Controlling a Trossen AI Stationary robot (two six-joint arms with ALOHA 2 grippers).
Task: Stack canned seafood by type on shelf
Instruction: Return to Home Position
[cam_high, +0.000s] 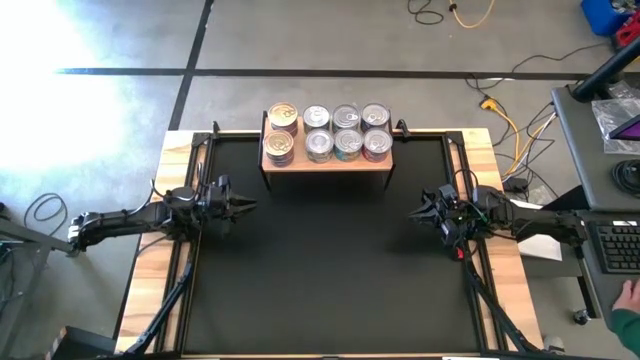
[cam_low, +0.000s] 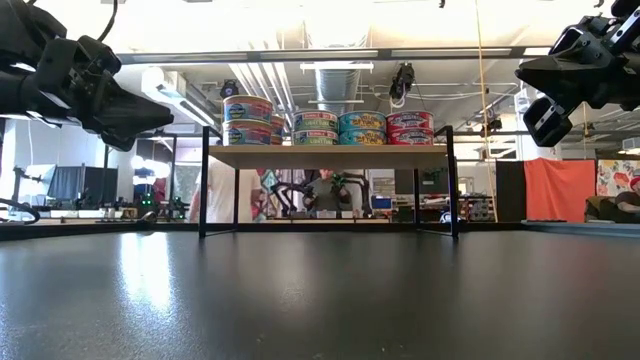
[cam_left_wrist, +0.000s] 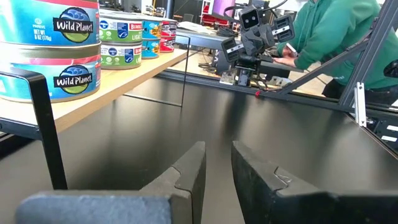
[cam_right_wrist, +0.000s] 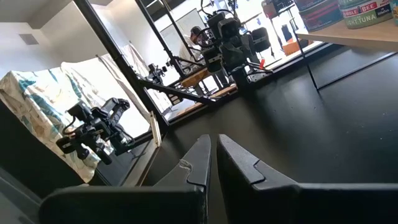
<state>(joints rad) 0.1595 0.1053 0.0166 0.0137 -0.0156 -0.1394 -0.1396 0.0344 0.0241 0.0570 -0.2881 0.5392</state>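
All the short round silver- and gold-lidded seafood tins (cam_high: 330, 131) are up on the low light-wood shelf on dark legs (cam_high: 326, 162) at the far edge of the black-topped table (cam_high: 320, 270), two-high in matching columns, with none visible down on the table, so the stacking looks finished. The labels read "Wild Planet" on the blue tins (cam_left_wrist: 59, 46) and "Bumble Bee" on the green ones (cam_left_wrist: 121, 43). Left end effector (cam_high: 243, 206) hangs off the left edge with fingers a narrow slot apart, empty; right end effector (cam_high: 418, 211) off the right edge, pinched together, empty.

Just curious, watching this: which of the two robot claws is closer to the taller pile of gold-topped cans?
Left. The left gripper sits nearer the gold-lidded cans at the shelf's left end; the right gripper lies past the far end.
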